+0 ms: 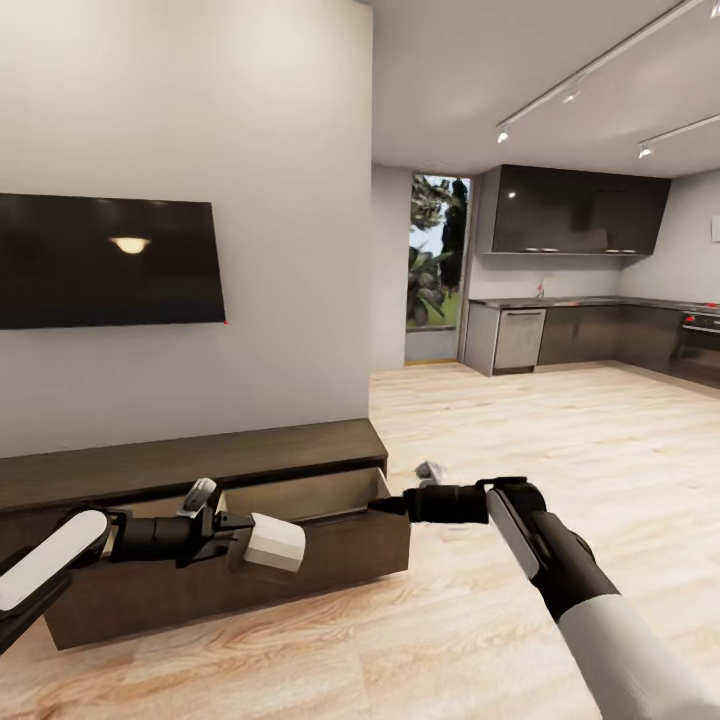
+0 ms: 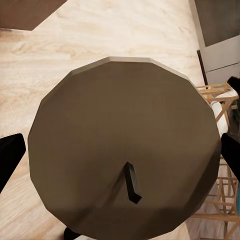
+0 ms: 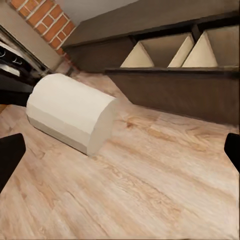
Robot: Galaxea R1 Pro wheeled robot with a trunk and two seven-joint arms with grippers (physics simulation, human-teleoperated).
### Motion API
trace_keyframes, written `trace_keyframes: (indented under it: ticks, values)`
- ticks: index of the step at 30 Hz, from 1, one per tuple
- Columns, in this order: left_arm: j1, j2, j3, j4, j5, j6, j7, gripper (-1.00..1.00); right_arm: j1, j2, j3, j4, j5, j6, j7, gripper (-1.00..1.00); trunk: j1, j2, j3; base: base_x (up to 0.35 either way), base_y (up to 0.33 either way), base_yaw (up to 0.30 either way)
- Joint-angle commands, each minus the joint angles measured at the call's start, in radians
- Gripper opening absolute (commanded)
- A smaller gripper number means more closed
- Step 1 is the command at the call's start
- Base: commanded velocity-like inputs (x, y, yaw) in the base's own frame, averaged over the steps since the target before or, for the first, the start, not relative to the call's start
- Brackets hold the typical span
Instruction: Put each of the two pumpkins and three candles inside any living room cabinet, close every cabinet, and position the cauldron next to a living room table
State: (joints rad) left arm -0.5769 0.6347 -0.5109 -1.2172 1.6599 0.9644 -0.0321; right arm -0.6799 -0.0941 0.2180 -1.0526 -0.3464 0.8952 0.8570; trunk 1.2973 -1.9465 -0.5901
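Step in hand: stowing a candle in the cabinet. No drawer has been shut.

Far left in the head view, the left gripper (image 1: 238, 534) is clamped on a pale cylindrical candle (image 1: 275, 543), held sideways with its free end pointing right. The left wrist view looks at the candle end-on (image 2: 125, 150), with a short dark wick (image 2: 132, 182) and a black finger (image 2: 9, 157) hugging each side. The candle hangs in front of the cabinet (image 1: 200, 460), level with the face of the open drawer (image 1: 300, 497). It is outside the drawer and off the floor.

The drawer is pulled out from the right end of the cabinet, and the pale beige inside that shows looks empty. The right wrist view takes in the cabinet (image 3: 175, 92) with pale open compartments, and nothing shows in them from this angle.

To the right, the right gripper (image 1: 392, 505) sits just beside the drawer's right front corner. Its fingertips (image 3: 10, 157) are spread wide with open space between them, so it holds nothing.

Next move, as a judgement: raise the candle above the drawer's front edge, carry it over the opening, lower it and let go. The risk is clipping the front edge.
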Motion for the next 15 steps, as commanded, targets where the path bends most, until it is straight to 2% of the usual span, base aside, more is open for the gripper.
trace_keyframes:
  ticks: [1, 3, 5, 11, 15]
  values:
    - [-0.001, 0.001, -0.003, 0.0, 0.0, 0.001, -0.004, -1.0, -0.003, -0.003, -0.047, -0.031, -0.001, 0.047, -0.04, 1.0, 0.0, -0.001, -0.001, 0.0, 0.0, 0.0]
    - [-0.001, 0.001, -0.003, 0.001, 0.0, 0.001, -0.004, -1.0, -0.007, -0.004, -0.124, -0.098, 0.003, 0.111, -0.137, 1.0, 0.0, -0.001, -0.001, 0.0, 0.0, 0.0]
    - [-0.001, 0.0, -0.003, 0.0, 0.0, 0.001, -0.003, -1.0, -0.006, -0.005, -0.163, -0.143, 0.003, 0.139, -0.238, 1.0, 0.0, -0.001, -0.001, 0.0, 0.0, 0.0]
    - [-0.001, 0.001, -0.003, 0.001, -0.002, 0.0, -0.003, -1.0, -0.037, -0.006, -0.208, -0.129, -0.001, 0.152, -0.512, 1.0, 0.0, -0.001, -0.001, 0.0, 0.0, 0.0]
    - [-0.001, 0.0, -0.003, 0.0, -0.002, -0.001, 0.0, -1.0, -0.051, -0.006, -0.224, -0.084, 0.001, 0.132, -0.625, 1.0, 0.0, -0.001, -0.001, 0.0, 0.0, 0.0]
